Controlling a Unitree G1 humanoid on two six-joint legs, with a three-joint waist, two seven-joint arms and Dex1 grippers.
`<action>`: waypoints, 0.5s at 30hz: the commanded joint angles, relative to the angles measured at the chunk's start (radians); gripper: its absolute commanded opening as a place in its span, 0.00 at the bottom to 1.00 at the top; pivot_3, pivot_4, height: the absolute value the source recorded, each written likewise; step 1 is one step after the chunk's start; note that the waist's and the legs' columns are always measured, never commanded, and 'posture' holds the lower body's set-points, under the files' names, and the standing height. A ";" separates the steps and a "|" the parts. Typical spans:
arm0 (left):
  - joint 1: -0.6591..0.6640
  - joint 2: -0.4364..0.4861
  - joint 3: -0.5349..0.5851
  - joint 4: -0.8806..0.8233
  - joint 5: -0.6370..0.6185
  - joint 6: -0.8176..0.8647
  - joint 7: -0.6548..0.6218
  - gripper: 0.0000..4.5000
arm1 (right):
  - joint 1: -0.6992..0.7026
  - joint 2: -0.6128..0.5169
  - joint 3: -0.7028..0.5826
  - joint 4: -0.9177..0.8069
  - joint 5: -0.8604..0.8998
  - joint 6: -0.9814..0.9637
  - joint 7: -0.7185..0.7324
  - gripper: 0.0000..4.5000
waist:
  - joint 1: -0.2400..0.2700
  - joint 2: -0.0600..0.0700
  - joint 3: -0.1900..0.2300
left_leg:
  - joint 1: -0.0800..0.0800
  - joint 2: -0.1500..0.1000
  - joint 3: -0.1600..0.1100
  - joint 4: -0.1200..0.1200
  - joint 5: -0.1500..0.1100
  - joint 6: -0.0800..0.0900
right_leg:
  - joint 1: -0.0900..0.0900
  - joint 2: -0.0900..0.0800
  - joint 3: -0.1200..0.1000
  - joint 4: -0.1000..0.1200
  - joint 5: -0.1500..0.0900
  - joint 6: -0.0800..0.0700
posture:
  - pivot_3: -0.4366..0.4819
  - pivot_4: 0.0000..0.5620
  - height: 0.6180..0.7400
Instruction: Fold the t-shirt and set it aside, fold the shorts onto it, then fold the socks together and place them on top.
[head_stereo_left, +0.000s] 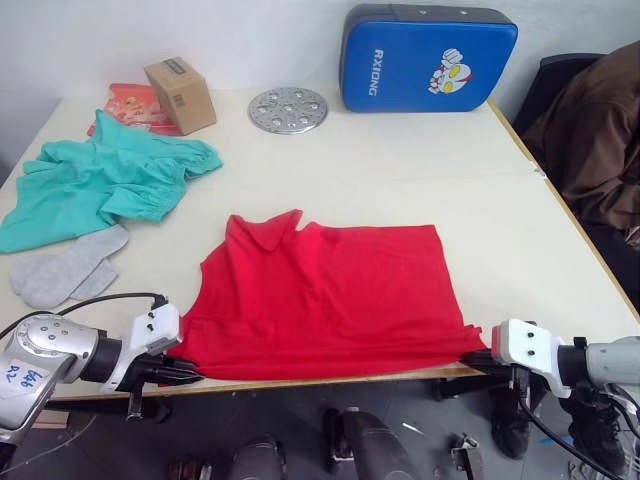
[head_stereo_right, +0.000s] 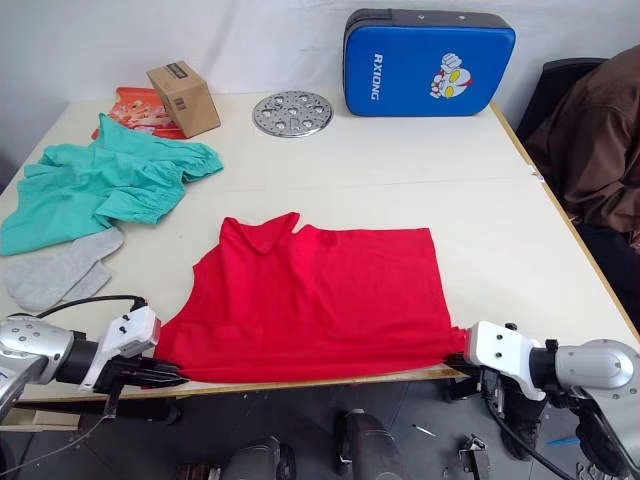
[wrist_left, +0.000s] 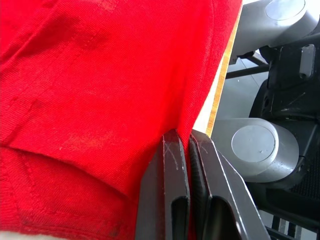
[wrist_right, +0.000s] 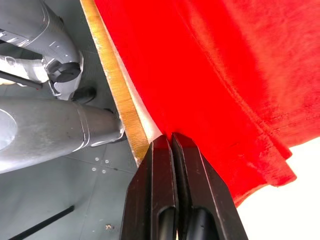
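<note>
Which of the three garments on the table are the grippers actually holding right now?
The red t-shirt: the left gripper and right gripper each pinch a corner at the table's near edge. The teal shorts and grey socks lie untouched at far left.

Head stereo pair: looks forward and down over the table (head_stereo_left: 400, 180) from its near edge; both eyes share the full tabletop, the right eye view slightly offset. Left wrist view: close along the left gripper (wrist_left: 189, 145) at the t-shirt (wrist_left: 100, 90) hem. Right wrist view: close along the right gripper (wrist_right: 171, 142) at the table edge; both share the t-shirt's near edge.
</note>
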 joint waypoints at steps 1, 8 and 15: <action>0.005 -0.005 0.006 0.009 0.007 0.012 0.025 0.01 | -0.005 -0.019 -0.037 0.014 -0.001 -0.008 0.018 0.00 | 0.001 0.000 0.000 | 0.000 0.000 0.000 0.000 0.000 0.000 | 0.000 0.000 0.000 0.000 0.000 0.000 | 0.48 0.27 1.00; -0.001 0.019 0.036 0.027 -0.027 0.033 -0.006 0.23 | -0.003 -0.026 -0.053 -0.022 0.057 0.073 0.060 0.28 | 0.000 0.000 0.000 | 0.000 0.000 0.000 0.000 0.000 0.000 | 0.000 0.000 0.000 0.000 0.000 0.000 | 0.48 0.27 1.00; -0.179 0.097 0.093 0.141 -0.181 0.166 -0.152 0.64 | -0.134 -0.052 -0.157 -0.089 0.357 0.359 0.115 0.82 | -0.003 0.001 0.001 | 0.000 0.000 0.000 0.000 0.001 0.000 | 0.000 0.000 0.000 0.000 0.000 -0.001 | 0.48 0.27 1.00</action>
